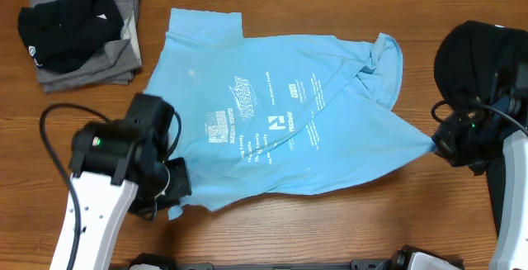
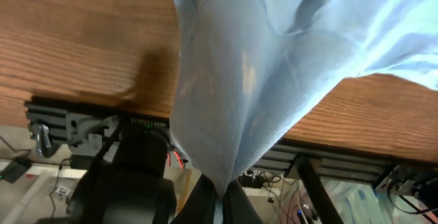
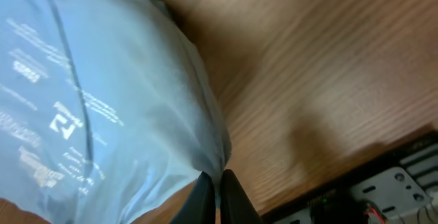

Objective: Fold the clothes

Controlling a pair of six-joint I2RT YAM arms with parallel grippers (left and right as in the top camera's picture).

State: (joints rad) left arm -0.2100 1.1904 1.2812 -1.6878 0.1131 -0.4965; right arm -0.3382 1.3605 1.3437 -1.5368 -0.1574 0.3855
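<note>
Wooden worktop (image 1: pixel 346 237) runs under everything. My left end effector (image 2: pixel 219 202) is pressed together on a hem corner of the light-blue T-shirt (image 1: pixel 280 121), at the lower left of the overhead frame. My right end effector (image 3: pixel 217 198) pinches another corner at the right edge. Between them the shirt lies spread, print up, not yet folded. Folded garments (image 1: pixel 82 35) sit stacked at upper left, so I judge part of the job done. A black garment (image 1: pixel 474 55) lies heaped at upper right.

table (image 1: pixel 330 233): brown wood, grain running side to side | frame rail (image 2: pixel 75 122): dark slotted metal with a bracket, fixed under the table's near edge | wires (image 2: pixel 263 181): loose tangle hanging below that rail, too blurred to sort
</note>
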